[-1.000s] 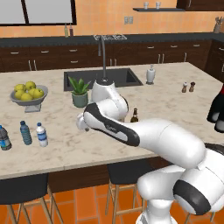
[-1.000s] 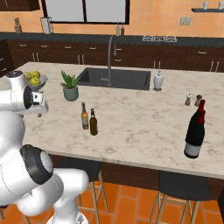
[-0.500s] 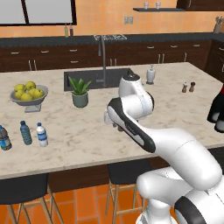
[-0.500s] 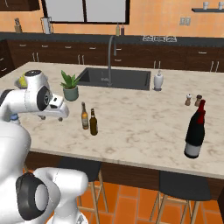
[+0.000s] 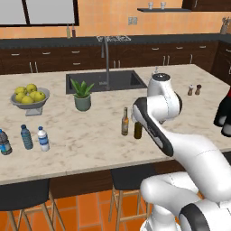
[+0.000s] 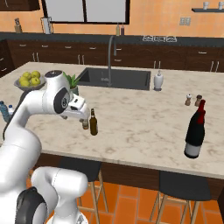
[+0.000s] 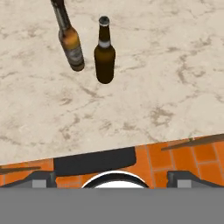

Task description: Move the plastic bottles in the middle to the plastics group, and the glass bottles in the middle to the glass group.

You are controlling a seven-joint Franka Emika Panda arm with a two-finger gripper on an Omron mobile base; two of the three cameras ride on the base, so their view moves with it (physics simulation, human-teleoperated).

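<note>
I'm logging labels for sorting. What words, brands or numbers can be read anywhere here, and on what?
No text can be read.
amber bottle: pale label, blurred, no letters.
dark bottle: pale neck band, blank.
small plastic bottles: blue label bands, too small.
black bottles: red top, no lettering visible.

Countertop (image 5: 90, 149): pale beige marble with grey-brown veining. Amber bottle (image 7: 71, 43): orange-brown glass, pale yellowish label. Dark bottle (image 7: 104, 54): very dark brown-green, pale band at the neck. Small plastic bottle (image 5: 43, 139): clear-whitish, white cap, blue band. Neighbouring bottle (image 5: 26, 137): blue-tinted throughout. Large bottles (image 6: 194, 131): glossy black with red tops. Bowl (image 5: 30, 103): grey, holding yellow-green fruit. Plant (image 5: 82, 88): green leaves, grey-green pot. Floor (image 6: 127, 205): orange tile.
</note>
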